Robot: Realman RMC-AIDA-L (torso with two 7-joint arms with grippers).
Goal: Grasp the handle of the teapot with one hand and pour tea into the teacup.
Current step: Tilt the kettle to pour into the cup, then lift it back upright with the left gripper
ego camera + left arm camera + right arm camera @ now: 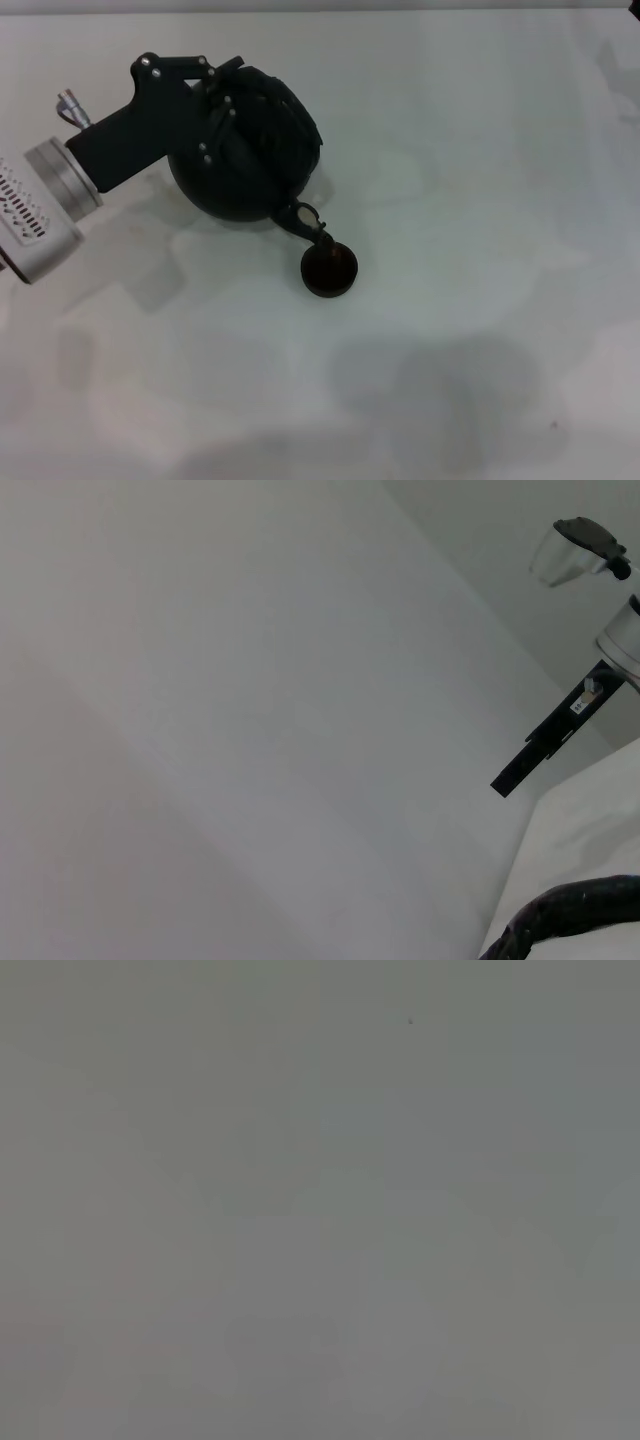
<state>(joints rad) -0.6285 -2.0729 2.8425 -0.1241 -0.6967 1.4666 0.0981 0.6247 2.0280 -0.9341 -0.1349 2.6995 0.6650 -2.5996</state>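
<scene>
The big black teapot (250,150) is on the far left part of the white bench (470,200). It is tipped over toward the near side, so its short spout (305,220) points down at the little dark teacup (329,269). The tip of the spout is right over the far rim of the cup, and may touch it. The cup stands upright on the bench, just near and right of the pot. It looks dark inside, and I cannot tell if there is tea in it.

The left gripper (225,95) reaches in from the left. It sits on top of the pot, where the handle (290,105) loops over. Its jaws look clamped on the handle, but black on black makes the exact hold hard to see. The silver wrist of that arm is at the left edge of the head view.

The left wrist view shows mostly a plain pale surface. A bit of the rough dark handle (570,905) curves along one corner there.

The right gripper is not seen in the head view. The right wrist view shows only plain grey, so I cannot tell how its jaws stand.
</scene>
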